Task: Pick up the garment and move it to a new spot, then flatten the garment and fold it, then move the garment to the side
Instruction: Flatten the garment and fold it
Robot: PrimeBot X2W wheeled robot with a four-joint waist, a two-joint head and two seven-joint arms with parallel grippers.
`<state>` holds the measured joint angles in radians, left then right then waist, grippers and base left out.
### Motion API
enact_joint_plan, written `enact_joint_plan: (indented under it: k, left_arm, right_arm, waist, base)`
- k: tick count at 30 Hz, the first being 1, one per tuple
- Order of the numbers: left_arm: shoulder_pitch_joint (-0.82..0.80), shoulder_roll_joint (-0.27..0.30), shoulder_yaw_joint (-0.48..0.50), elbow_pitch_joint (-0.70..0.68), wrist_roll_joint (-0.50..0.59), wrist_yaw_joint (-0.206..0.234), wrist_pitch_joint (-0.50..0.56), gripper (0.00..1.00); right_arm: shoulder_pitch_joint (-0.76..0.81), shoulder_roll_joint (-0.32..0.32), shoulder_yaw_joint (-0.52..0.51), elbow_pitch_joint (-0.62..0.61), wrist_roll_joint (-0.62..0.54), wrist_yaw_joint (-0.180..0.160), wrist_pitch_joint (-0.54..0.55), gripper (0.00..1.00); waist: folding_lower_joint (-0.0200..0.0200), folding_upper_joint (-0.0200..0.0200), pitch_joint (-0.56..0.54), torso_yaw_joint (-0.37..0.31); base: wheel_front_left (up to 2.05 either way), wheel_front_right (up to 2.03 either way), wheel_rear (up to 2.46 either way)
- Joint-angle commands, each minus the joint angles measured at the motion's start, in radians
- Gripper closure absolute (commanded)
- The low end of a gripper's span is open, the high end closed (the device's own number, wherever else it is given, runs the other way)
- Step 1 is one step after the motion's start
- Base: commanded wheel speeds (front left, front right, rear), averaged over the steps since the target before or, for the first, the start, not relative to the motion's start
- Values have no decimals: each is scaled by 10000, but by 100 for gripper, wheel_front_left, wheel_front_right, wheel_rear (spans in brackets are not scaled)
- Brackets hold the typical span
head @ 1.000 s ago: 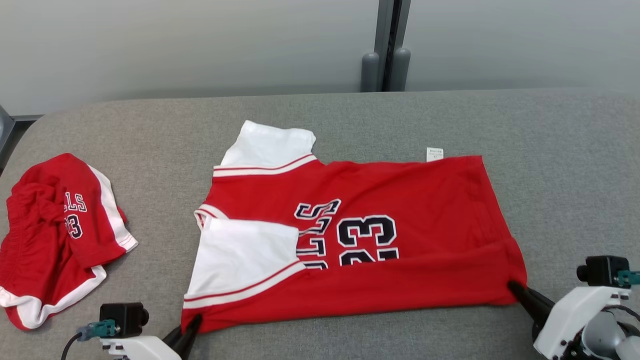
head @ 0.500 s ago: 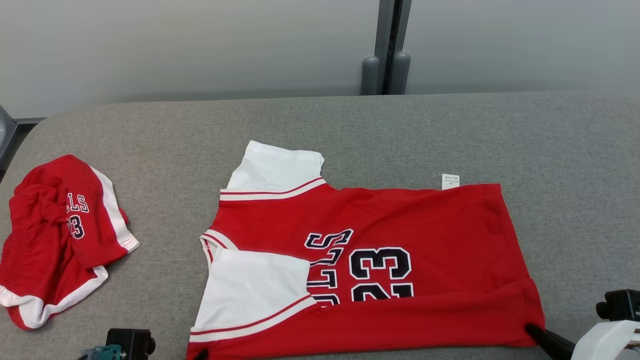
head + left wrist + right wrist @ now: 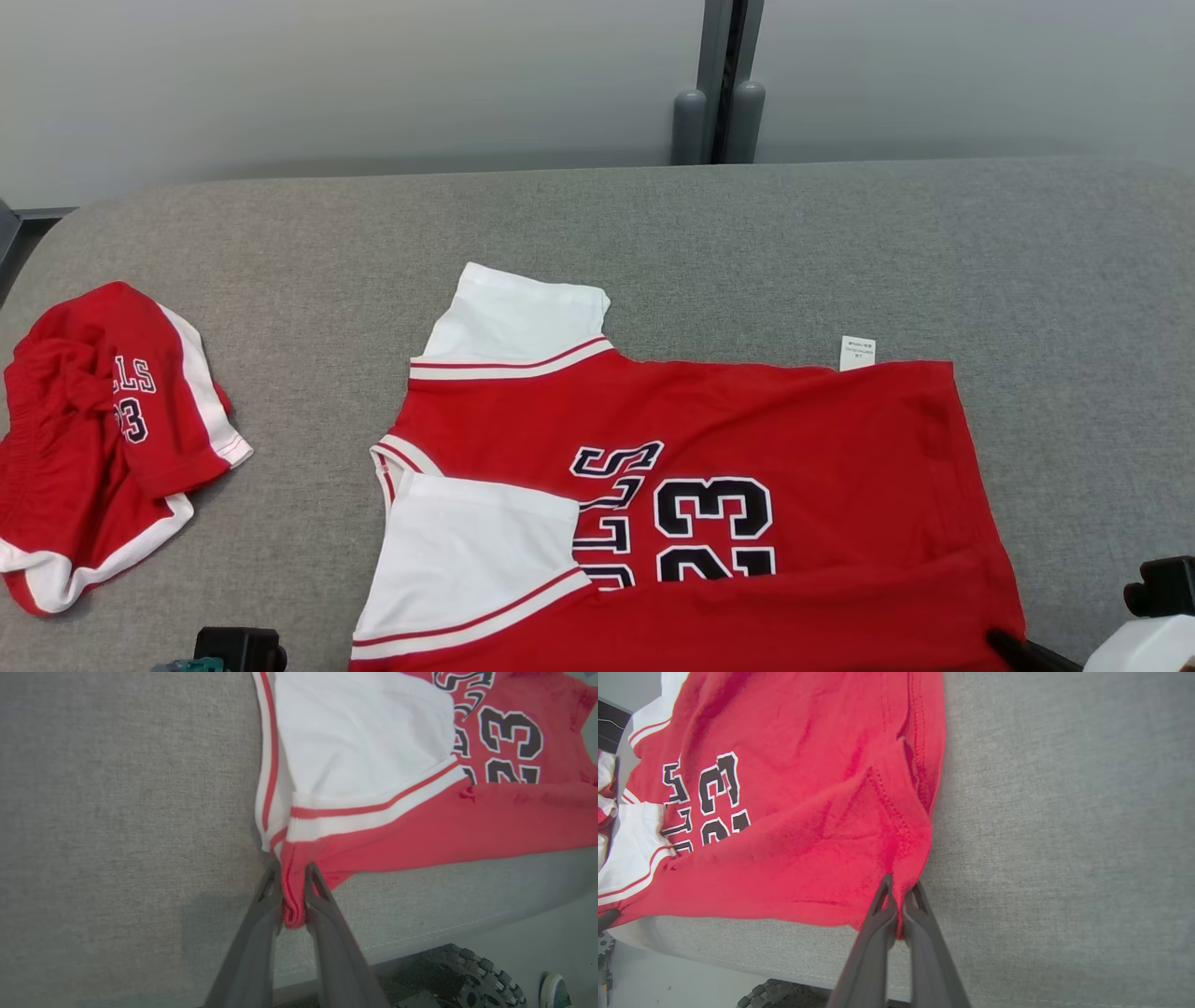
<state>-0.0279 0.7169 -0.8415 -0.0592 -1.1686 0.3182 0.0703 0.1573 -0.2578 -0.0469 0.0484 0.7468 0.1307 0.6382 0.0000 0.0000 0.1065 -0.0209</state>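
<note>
In the last second I have dragged the jersey [image 3: 747, 420] back across the worktop [image 3: 840, 243] toward its near edge. The red shorts [image 3: 84, 448], out beyond my left hand [image 3: 293, 870], have stayed put, so the move is real and not just the head tilting. The left hand's fingers stand a narrow gap apart with the sleeve-side corner bunched between them, and my right hand [image 3: 902, 882] is clamped tight on the opposite hem corner. With the cloth stretched flat ahead of both hands, I judge the flattening done and a fold already made.
</note>
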Motion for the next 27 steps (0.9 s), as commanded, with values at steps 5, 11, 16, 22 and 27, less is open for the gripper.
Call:
enact_joint_plan:
  k: [5, 11, 16, 22, 27]
  left_arm:
    - [3, 87, 0, -100, 16, 135, 87, 0]
    - [-74, 230, 153, -259, 10, 269, 55, 0]
    - [-112, 535, 413, -532, 44, 433, -71, 0]
    - [-1017, 1234, 706, -986, 604, 500, 149, 0]
    - [-2266, 1758, 862, -1442, 1296, 392, 614, 0]
  right_arm:
    - [226, 555, -578, -578, -544, 3, 586, 0]
    - [334, 1098, -1211, -1051, -1143, 3, 1140, 0]
    - [221, 1342, -1651, -1624, -1154, 3, 1029, 0]
    - [-504, 874, -1792, -2290, -1243, 3, 47, 0]
    - [-1600, 542, -1194, -1857, -1419, 3, -979, 0]
  waist:
    - [0, 0, -14, -3]
    - [0, 0, -41, 31]
    - [0, 0, -81, 29]
    - [0, 0, -31, -37]
    - [0, 0, 145, -245]
  base:
    - [0, 0, 0]
    - [0, 0, 0]
    - [0, 0, 0]
    - [0, 0, 0]
    - [0, 0, 0]
